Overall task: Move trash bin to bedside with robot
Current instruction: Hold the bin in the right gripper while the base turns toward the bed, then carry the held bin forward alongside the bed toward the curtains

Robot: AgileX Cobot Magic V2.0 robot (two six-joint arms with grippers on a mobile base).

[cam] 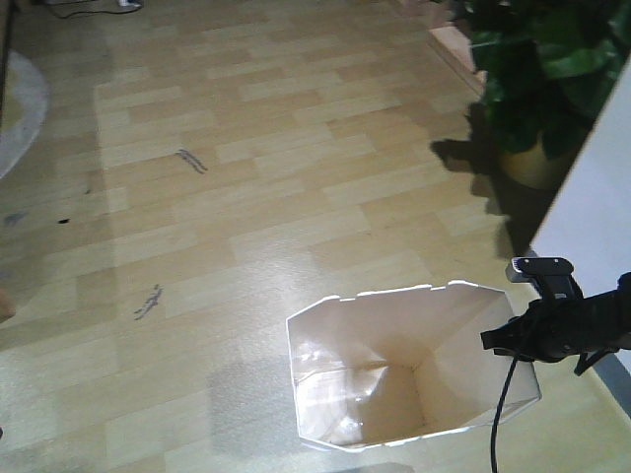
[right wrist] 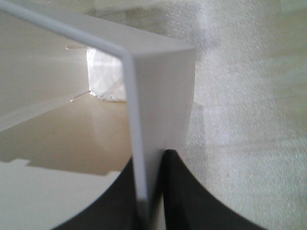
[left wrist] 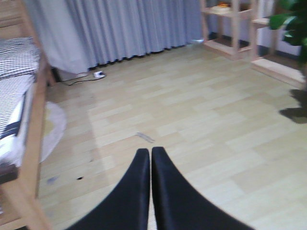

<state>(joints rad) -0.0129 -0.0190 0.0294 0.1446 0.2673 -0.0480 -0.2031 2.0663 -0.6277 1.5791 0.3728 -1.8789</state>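
**Robot's right gripper (right wrist: 149,162) clamps trash bin (cam: 340,340) by its rim**

The white bin stands upright at five o'clock in the front view, its wall pinched at three o'clock; a potted plant (cam: 547,79) sits at one o'clock; the left gripper (left wrist: 150,150) hangs empty, fingers pressed together; the bed frame (left wrist: 31,143) lies at its nine o'clock.

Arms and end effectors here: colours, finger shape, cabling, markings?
The left end effector and right end effector each have two smooth matte-black fingers, broad at the base and curving to narrow tips. In the front view the right arm is thin and black, with a black cable trailing from it and a small grey-topped block at its end. No markings visible.
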